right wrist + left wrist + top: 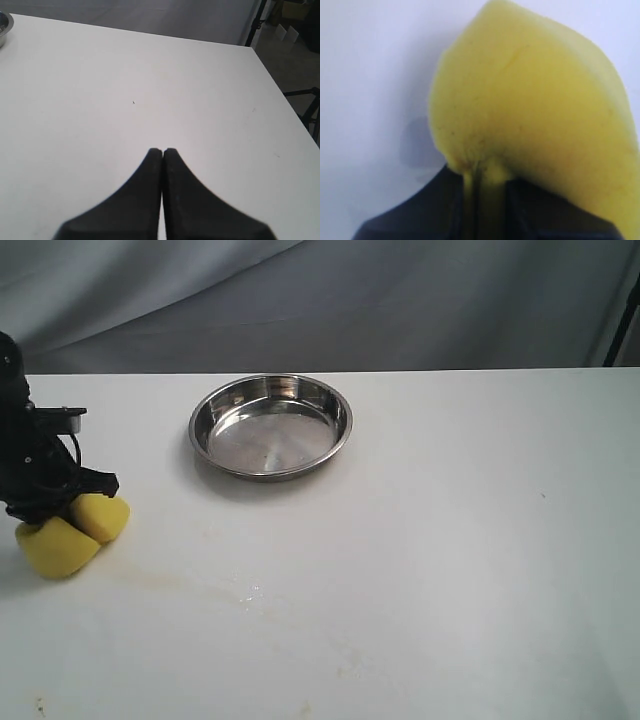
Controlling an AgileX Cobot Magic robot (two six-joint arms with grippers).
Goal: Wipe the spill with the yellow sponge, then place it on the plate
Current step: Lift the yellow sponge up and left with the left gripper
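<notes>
The yellow sponge [72, 532] is pinched in the middle by my left gripper [62, 512] at the far left of the table, its two ends bulging out below the black fingers. Up close, the sponge [530, 100] fills the left wrist view, squeezed between the dark jaws. A faint yellowish smear of the spill [215, 592] with a wet glint lies on the table to the sponge's right. The steel plate [271, 426] sits empty toward the back. My right gripper [163, 150] is shut on nothing, above bare table, and is not in the exterior view.
The white table [450, 540] ends at a grey curtain behind the plate. A few tiny specks [40, 705] mark the front left. In the right wrist view the table's far corner [250, 50] drops to the floor and a dark stand.
</notes>
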